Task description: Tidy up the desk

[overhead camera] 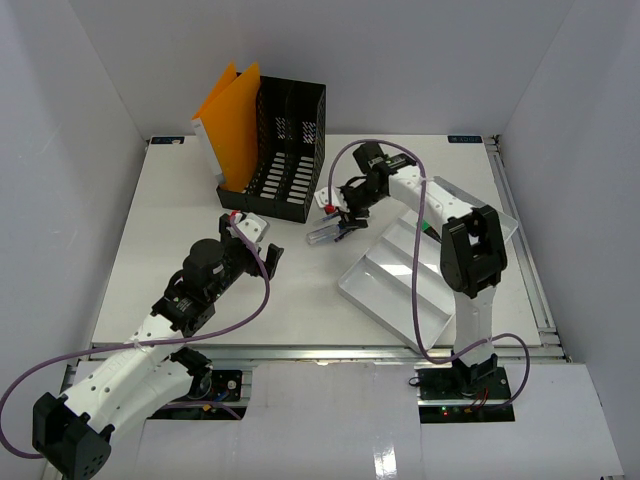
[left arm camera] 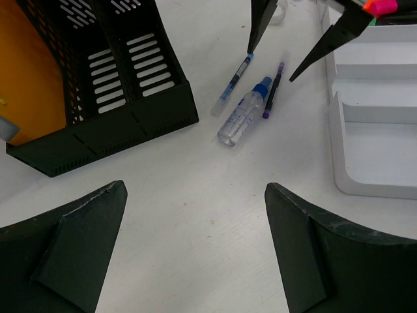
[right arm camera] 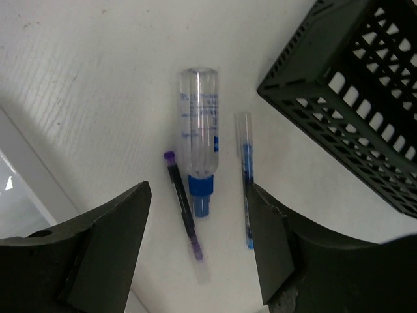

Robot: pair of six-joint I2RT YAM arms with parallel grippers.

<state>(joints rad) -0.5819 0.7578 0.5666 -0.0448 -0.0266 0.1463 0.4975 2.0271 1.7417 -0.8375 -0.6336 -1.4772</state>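
The tabletop, filling the middle of the top view, is hard and flat; I think it will not move. The clear bottle on it looks light and smooth and may roll, so I would pinch its middle. My right gripper hangs wide apart above it; my left gripper is apart too. The bottle's writing is too blurry to read.

1. No text, brand or number can be read anywhere.
2. The clear bottle carries blue print on its side, too blurred to make out.
3. A dark tag on the far rail of the desk is too small to read.
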